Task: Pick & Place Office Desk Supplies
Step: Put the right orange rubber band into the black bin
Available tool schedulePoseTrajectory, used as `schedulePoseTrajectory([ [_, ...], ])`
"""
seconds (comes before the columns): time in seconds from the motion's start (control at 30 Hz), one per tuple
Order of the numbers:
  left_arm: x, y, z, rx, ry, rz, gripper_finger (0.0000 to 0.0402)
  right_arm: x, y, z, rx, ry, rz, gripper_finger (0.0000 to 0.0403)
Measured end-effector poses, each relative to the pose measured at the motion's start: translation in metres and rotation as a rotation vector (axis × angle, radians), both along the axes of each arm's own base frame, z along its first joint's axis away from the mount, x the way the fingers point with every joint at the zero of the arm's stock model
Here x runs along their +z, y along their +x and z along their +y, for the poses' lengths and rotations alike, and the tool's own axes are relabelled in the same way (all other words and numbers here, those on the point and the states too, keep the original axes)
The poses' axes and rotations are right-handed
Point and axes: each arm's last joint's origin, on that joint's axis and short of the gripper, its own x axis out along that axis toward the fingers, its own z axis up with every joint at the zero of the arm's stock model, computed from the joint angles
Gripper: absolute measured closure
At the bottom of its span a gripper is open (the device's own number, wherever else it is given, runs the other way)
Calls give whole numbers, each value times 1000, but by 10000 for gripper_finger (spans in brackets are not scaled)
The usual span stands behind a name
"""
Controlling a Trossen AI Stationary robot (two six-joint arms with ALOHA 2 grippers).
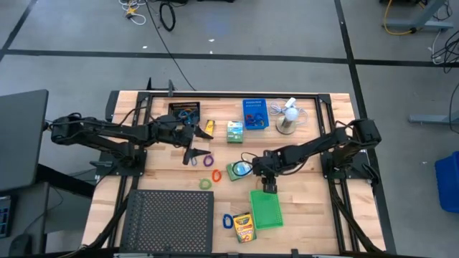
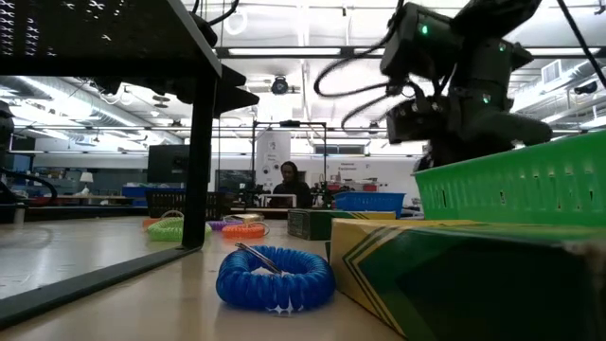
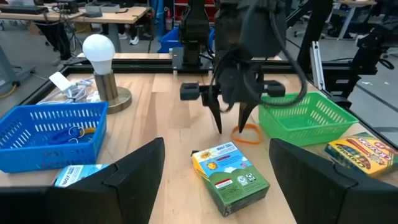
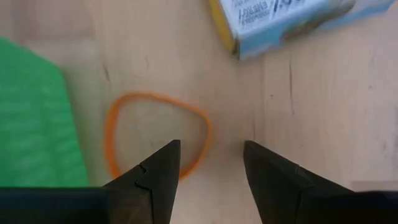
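A: Where is the right gripper [image 4: 210, 163], and what has it got?

B: Nothing. Its fingers stand apart and point down at the bare wood, over the edge of an orange rubber-band loop [image 4: 155, 134] that lies flat on the table [image 1: 315, 208]. One fingertip covers the loop's rim; whether it touches the band I cannot tell. From above, this gripper [image 1: 268, 188] sits mid-table, just at the far end of the green bin [image 1: 266, 208].

A: What lies around it?

B: A green-white small box [image 1: 239, 169] just to its left and a little farther back; its corner shows close to the loop in the right wrist view [image 4: 286, 22]. On the near side of the green bin is the yellow crayon box [image 1: 244, 226], with a blue coiled loop [image 1: 226, 221] touching or just beside its left edge.

A: And the left gripper [image 1: 190, 154]?

B: Also spread apart and empty, hanging left of centre over the table. Near it lie a purple loop [image 1: 209, 159], another orange loop [image 1: 216, 175] and a green loop [image 1: 206, 183].

A: The far side?

B: A black bin [image 1: 184, 113] at the far left, a yellow tube [image 1: 209, 127] beside it, a second green-white box [image 1: 234, 132], then a blue bin [image 1: 254, 114] and the white light bulb on a metal base [image 1: 289, 115] to the right. The large black mesh tray [image 1: 169, 222] fills the near left corner.

A: Anyone in the room?

B: A person [image 2: 287, 180] sits far behind the table, seen from the low camera.
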Motion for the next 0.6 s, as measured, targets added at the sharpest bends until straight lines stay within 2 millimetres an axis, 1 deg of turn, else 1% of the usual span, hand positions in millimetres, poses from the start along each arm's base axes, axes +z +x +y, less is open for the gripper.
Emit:
schedulePoseTrajectory([
  [0.13,0,0,0,1,-3,0,104,-6,2,0,13,-7,20,220],
  [0.23,0,0,0,1,-3,1,104,-7,2,0,4,-30,15,237],
  [0.33,0,0,0,2,-3,1,104,-7,2,-1,-7,-53,12,279],
  [0.47,0,0,0,4,-3,2,104,-7,3,-1,-6,-58,4,374],
  [0.5,0,0,0,4,-3,2,104,-7,3,-1,-3,-59,3,387],
  [0.6,0,0,0,4,-4,6,104,-7,3,-1,-5,-61,4,393],
])
